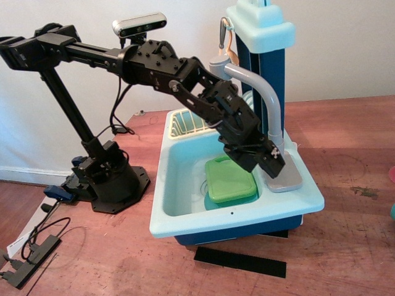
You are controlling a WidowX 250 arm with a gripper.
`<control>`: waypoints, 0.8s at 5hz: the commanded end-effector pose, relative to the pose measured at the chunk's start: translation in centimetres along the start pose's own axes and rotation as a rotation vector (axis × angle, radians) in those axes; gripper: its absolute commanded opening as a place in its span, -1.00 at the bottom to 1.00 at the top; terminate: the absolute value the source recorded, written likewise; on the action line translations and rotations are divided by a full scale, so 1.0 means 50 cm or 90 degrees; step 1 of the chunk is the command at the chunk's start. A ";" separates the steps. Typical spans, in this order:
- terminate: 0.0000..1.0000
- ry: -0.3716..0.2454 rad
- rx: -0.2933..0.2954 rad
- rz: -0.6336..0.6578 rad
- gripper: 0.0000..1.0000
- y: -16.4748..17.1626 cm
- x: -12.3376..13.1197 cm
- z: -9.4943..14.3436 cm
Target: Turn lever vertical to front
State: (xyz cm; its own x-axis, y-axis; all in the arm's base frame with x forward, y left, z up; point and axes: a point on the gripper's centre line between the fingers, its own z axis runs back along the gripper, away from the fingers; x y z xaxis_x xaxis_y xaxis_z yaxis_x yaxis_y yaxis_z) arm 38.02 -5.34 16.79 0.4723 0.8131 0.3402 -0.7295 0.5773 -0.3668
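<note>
Gripper: we see the black gripper [273, 163] at the end of the arm [185, 74], reaching down from the upper left and hanging over the right edge of the sink basin, right at the faucet base [285, 179].
Jaws: we cannot tell how wide they stand — the fingers merge into one dark block from this view, and no gap shows between them.
Contact: the tip overlaps the left side of the faucet base; we cannot tell whether it touches it or holds anything.
Lever: we cannot make the lever out on its own; where it would jut from the flat grey base, the gripper covers the spot.
Spout: the curved grey spout pipe [262, 98] rises from the base and arches up to the left, behind the arm's wrist.
Sink: the pale blue toy sink [185, 222] sits on the wooden table [345, 246], with a blue-and-pale tower [268, 49] at its far right.
Basin: a green lidded container [229, 179] lies in it, just left of the gripper.
Rack: a yellow dish rack [188, 123] sits at the far left corner of the sink.
Hook: a small tan hook [228, 38] hangs on the tower's left side — above the spout.
Table front: a black strip [241, 261] lies near the sink's front.
</note>
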 end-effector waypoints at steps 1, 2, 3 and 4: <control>-1.00 -0.018 -0.033 -0.036 1.00 -0.053 0.059 0.037; -1.00 0.003 -0.035 -0.077 1.00 -0.088 0.083 0.052; -1.00 -0.010 -0.041 -0.077 1.00 -0.095 0.090 0.050; -1.00 -0.012 -0.052 -0.072 1.00 -0.092 0.082 0.033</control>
State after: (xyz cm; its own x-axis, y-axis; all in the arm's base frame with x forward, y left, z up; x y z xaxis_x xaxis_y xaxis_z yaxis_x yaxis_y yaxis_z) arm 41.85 -5.14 17.90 0.5660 0.7390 0.3653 -0.6574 0.6720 -0.3410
